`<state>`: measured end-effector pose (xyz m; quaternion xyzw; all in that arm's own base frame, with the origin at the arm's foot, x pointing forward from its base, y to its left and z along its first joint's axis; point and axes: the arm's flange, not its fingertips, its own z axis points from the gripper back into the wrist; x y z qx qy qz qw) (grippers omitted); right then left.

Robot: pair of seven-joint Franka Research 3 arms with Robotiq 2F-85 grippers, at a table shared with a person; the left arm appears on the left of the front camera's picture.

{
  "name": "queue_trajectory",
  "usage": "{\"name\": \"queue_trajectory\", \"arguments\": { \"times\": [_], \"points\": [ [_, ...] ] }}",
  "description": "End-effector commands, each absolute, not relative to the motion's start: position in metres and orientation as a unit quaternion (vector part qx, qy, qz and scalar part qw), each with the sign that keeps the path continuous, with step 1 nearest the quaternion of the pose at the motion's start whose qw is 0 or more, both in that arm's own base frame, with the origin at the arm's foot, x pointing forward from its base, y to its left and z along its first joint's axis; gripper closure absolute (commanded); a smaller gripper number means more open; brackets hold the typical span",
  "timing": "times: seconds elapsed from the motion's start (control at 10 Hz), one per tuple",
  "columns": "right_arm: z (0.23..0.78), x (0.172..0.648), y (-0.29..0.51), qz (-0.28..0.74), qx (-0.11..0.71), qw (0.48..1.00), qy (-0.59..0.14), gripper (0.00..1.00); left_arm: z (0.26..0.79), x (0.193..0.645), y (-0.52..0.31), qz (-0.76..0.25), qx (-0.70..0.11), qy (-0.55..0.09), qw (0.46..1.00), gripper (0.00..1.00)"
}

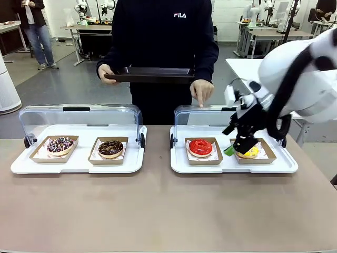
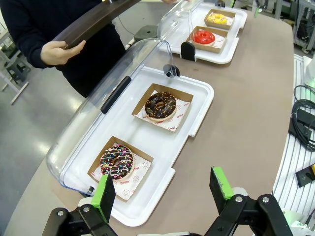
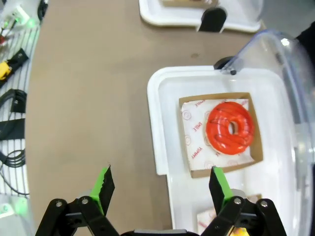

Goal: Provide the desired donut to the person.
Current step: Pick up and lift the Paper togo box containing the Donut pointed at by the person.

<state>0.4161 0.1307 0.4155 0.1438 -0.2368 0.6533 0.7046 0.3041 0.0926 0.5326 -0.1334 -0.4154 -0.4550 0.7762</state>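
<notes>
Across the brown surface (image 1: 158, 211), two white trays lie side by side, each with a clear lid tipped up along its far edge. The left tray (image 1: 79, 167) carries a sprinkle donut (image 1: 59, 145) and a chocolate donut (image 1: 110, 148). The right tray (image 1: 226, 167) carries a red donut (image 1: 200, 147) and a yellow donut (image 1: 250, 153). Each donut sits in its own card box.

Beyond the far edge stands the person (image 1: 158, 37), holding a dark tray (image 1: 152, 75). Their free hand (image 1: 201, 92) points a finger down at the right lid (image 1: 184, 115), just behind the red donut.

The right fingers (image 1: 237, 150), spread, hang over the yellow donut, not touching it. The left fingers (image 2: 165, 189), spread, hover high up, well clear of the left tray.

A strip of surface separates the trays, and a broad band runs from them to the near edge. Behind lie grey floor (image 1: 68, 79), further tables and a bystander (image 1: 32, 26) at far left.
</notes>
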Motion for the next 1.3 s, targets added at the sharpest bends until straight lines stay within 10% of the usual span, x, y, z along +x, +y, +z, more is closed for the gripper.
{"name": "queue_trajectory", "arguments": {
  "times": [0.0,1.2],
  "points": [
    [0.394,0.455,0.132,0.671,0.137,0.693,-0.226,0.00,0.532,0.305,0.093,-0.455,-0.136,-0.418,0.775,0.00],
    [0.313,0.495,0.160,0.694,0.066,0.696,-0.173,0.00,0.532,0.305,0.093,-0.455,-0.136,-0.418,0.775,0.00]
  ]
}}
